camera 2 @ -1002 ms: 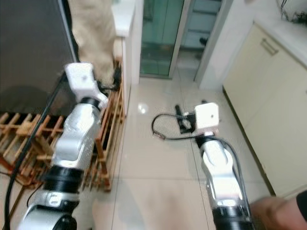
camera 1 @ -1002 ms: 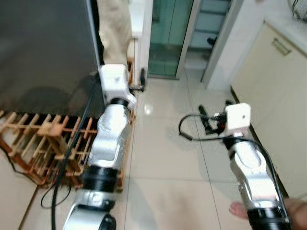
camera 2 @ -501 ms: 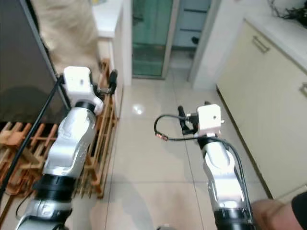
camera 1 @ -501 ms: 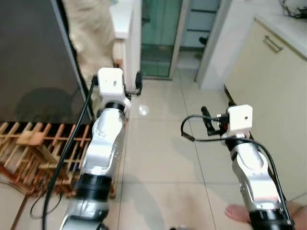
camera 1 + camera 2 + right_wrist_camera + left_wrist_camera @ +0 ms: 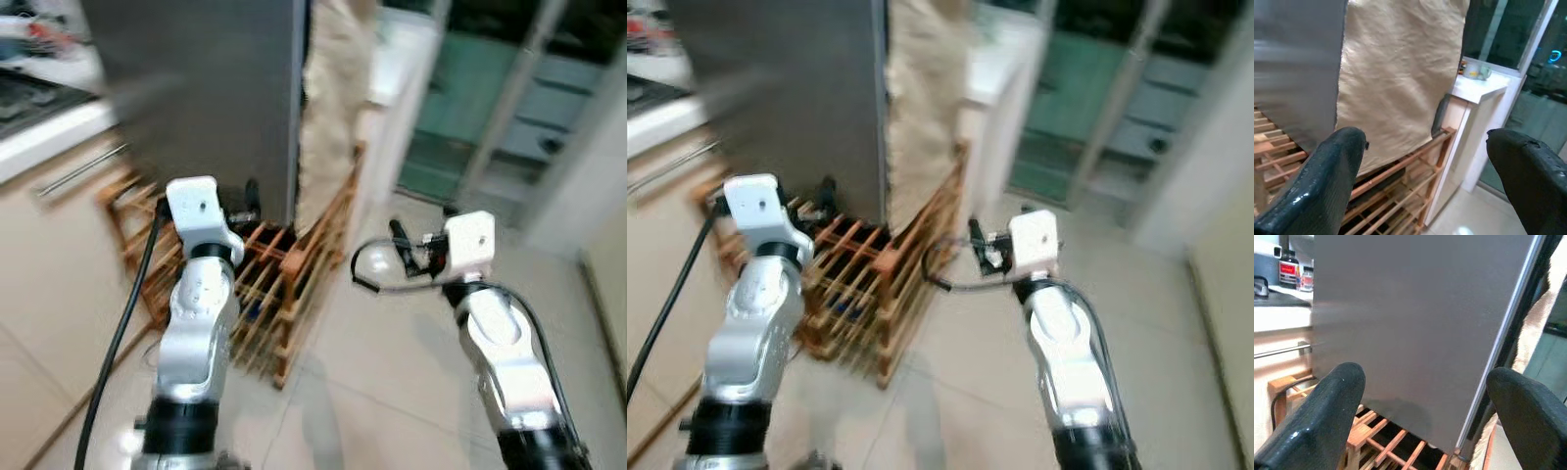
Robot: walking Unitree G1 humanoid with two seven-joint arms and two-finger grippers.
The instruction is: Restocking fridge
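Note:
The fridge [image 5: 206,88] is a tall dark grey body ahead on my left, its plain side filling much of the left wrist view [image 5: 1415,323]. My left gripper [image 5: 247,201] is held up in front of its lower part, open and empty, with both black fingers [image 5: 1337,396] spread wide. My right gripper [image 5: 411,240] hovers over the floor further right, also open with nothing between its fingers [image 5: 1337,161]. It faces a beige cloth [image 5: 1400,73] that hangs beside the fridge.
A wooden rack [image 5: 284,284] stands on the floor under and beside the fridge, close to both grippers. A pale counter [image 5: 49,127] with a bar handle is at my left. A white cabinet [image 5: 1479,88] and glass doors [image 5: 509,108] lie further right. Tiled floor [image 5: 392,392] stretches ahead.
The camera has swung to the left, so the fridge and rack now sit ahead instead of at the left edge. My left arm has moved sideways and a little lower, while the right has moved only slightly, both grippers' fingers still apart.

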